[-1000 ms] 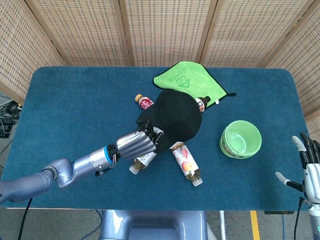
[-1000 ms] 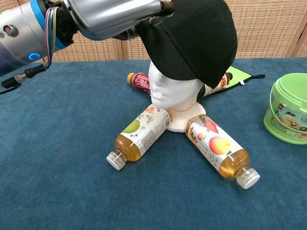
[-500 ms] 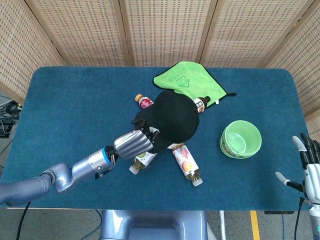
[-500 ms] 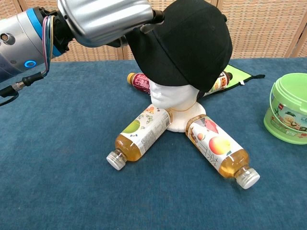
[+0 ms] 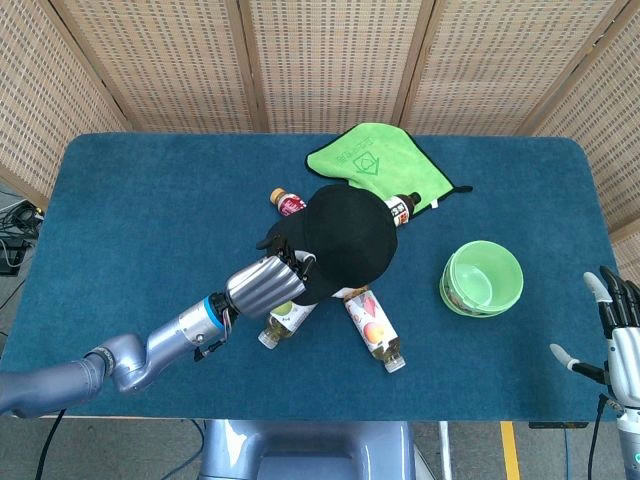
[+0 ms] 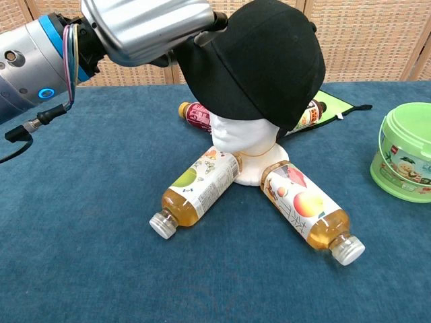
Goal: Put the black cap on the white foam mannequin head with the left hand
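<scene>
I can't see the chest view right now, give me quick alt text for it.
The left hand holds the black cap by its brim, the cap sitting over the top of the white foam mannequin head. Two juice bottles lie on the blue table leaning against the head's base, with a green bucket at the right edge.

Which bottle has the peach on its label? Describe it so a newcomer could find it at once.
Start at the white foam mannequin head in the middle of the blue table, under the black cap. The clear plastic bottle of amber drink lies against its base, grey lid toward the camera. Its neighbour carries green fruit instead.
</scene>
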You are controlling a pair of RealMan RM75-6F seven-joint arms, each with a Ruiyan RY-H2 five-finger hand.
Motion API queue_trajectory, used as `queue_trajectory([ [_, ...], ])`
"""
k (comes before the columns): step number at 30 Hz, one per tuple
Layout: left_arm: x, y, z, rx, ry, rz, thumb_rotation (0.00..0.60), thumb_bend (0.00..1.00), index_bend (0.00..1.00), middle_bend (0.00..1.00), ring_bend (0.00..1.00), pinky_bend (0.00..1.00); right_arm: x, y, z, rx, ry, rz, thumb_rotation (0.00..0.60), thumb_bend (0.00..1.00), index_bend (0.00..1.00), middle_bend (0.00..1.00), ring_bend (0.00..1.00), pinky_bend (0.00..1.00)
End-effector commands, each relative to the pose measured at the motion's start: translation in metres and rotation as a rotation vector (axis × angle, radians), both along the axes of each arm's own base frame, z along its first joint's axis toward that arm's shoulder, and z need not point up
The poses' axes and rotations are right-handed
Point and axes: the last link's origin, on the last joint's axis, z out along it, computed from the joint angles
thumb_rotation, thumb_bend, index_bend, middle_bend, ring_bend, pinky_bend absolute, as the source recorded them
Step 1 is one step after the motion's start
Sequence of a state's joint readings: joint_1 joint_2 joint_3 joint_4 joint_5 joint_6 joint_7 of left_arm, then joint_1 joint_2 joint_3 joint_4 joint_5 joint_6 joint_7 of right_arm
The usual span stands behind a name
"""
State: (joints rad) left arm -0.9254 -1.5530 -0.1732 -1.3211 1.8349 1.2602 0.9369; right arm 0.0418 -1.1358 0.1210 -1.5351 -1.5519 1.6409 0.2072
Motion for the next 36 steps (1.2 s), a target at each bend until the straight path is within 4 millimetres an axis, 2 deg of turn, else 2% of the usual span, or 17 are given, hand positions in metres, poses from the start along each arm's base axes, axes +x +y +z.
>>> queue_trajectory([
  [1,0.0014,-0.0006,-0.0008,-0.001,-0.005,0.005,0.6,0.69,0.89,0.94,0.9,0.75,0.0002,0.0,-0.0002,0.001,0.0,0.001,0.6,0.06,0.05,0.0,0.0,0.0],
  [8,0.0066,-0.0023,-0.0036,0.002,-0.015,0.015,0.6,0.73,0.89,0.95,0.91,0.77,0.0001,0.0002,0.0001,-0.002,0.001,0.0,0.6,0.06,0.05,0.0,0.0,0.0],
  [28,0.0102,-0.001,0.0012,0.032,-0.07,0.089,0.6,0.73,0.89,0.95,0.91,0.77,0.0004,0.0004,-0.0003,-0.002,0.003,-0.001,0.6,0.06,0.05,0.0,0.0,0.0],
  [36,0.0091,-0.006,-0.0062,0.024,-0.068,0.114,0.6,0.74,0.89,0.95,0.91,0.77,-0.0002,0.0004,0.0009,-0.004,0.0,-0.002,0.6,0.06,0.05,0.0,0.0,0.0],
])
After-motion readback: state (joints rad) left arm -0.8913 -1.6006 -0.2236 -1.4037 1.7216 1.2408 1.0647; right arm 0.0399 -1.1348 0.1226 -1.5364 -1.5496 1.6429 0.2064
